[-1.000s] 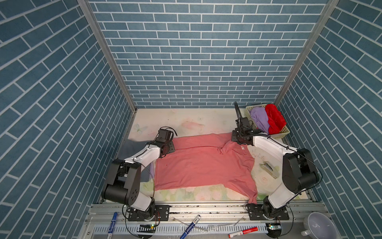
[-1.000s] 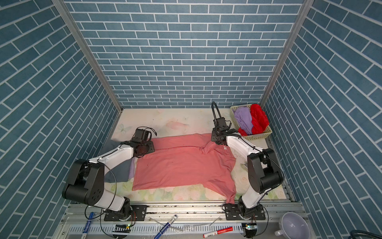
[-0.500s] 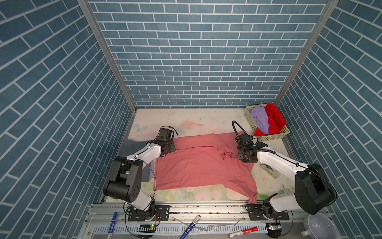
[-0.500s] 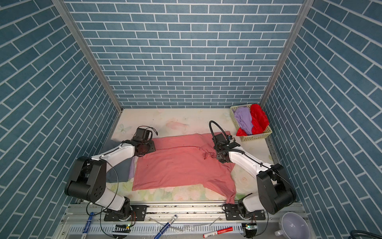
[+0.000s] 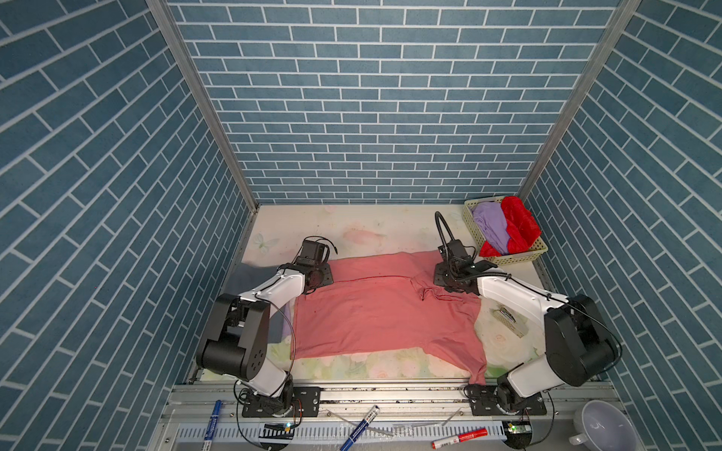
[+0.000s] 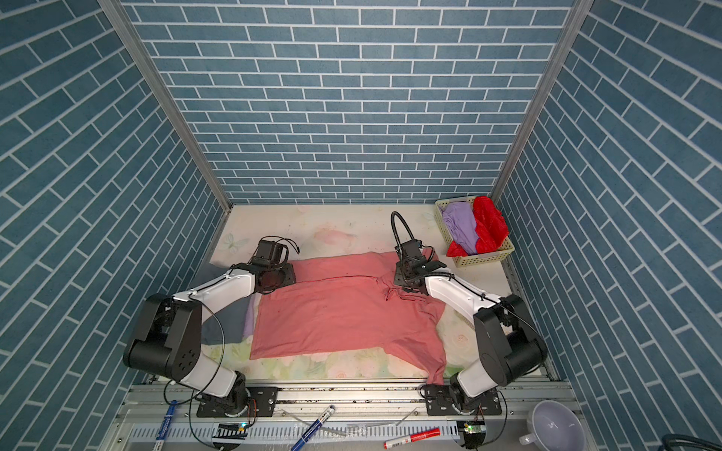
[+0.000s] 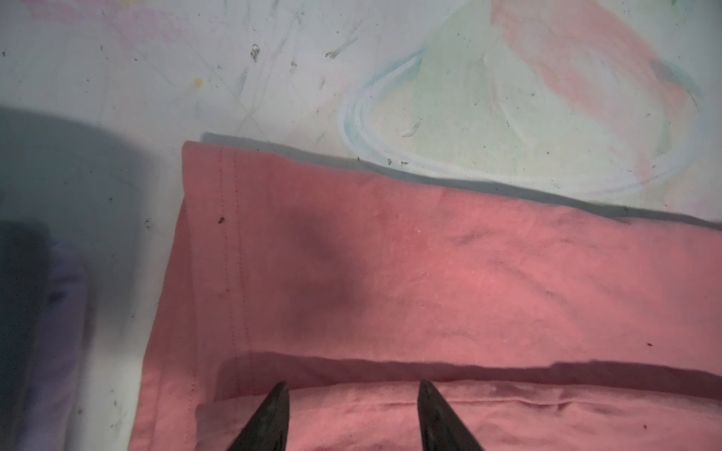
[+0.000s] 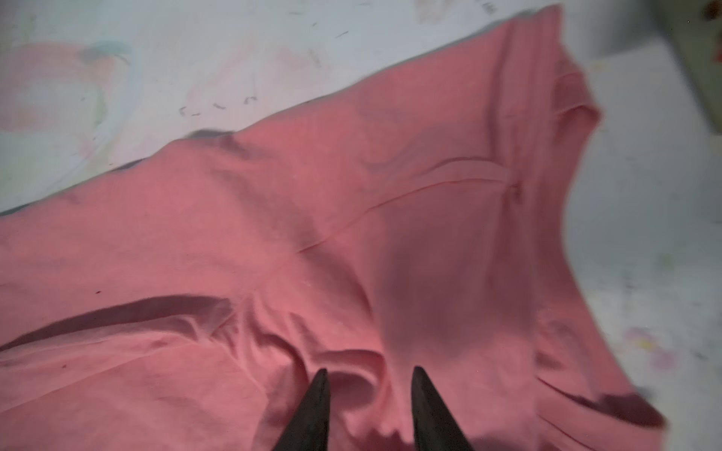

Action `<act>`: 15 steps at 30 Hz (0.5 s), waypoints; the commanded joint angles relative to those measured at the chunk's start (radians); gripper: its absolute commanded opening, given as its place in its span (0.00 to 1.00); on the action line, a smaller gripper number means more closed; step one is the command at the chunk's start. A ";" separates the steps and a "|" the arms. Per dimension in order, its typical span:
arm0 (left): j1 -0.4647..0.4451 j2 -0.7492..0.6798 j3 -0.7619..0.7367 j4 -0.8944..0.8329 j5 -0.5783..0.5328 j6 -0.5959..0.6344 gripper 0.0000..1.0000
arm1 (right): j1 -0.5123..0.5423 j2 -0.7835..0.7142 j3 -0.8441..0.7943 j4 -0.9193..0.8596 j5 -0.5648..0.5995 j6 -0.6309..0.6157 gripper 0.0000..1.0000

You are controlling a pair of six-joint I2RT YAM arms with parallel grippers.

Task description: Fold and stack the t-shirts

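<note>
Okay, we're mid-fold on the salmon pink t-shirt (image 5: 375, 312). It lies spread on the worktop (image 5: 351, 230), under and between both sets of jaws. A long strip along its far side is already turned over onto the body, and that strip's edge runs from the left jaws across to the right jaws. The rest lies mostly flat, but is bunched near the right jaws. One sleeve trails well away from the right jaws, back toward that arm's base. We judge that the first fold is made, with more folds and the stacking left.

Left jaws: about half open, tips over the turned strip's edge near the hem corner, nothing between them.

Right jaws: parted less widely, tips straddling a pucker of pink cloth near the neck. We see no firm pinch on it.

Just outside the left jaws lies a slate grey t-shirt (image 6: 226, 324) with a lavender strip (image 6: 249, 316) showing at its edge. It looks to us like a stack begun, but the arm hides most of it.

Container: the cream lattice basket (image 5: 515, 259) sits just beyond the right jaws on their outer side. It holds a lavender t-shirt (image 5: 490, 224) and a bright red t-shirt (image 5: 519, 218), both crumpled and unfolded. So those two are still to do.
</note>
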 commanded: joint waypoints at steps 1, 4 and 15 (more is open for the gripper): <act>-0.005 0.008 0.010 0.003 0.002 0.001 0.54 | 0.019 0.072 0.037 0.047 -0.129 0.003 0.28; -0.005 0.005 0.012 -0.009 -0.004 0.004 0.55 | 0.031 0.095 0.042 0.005 -0.154 0.018 0.23; -0.003 0.021 0.020 -0.014 -0.012 0.005 0.56 | 0.065 -0.030 -0.071 -0.109 -0.171 0.090 0.18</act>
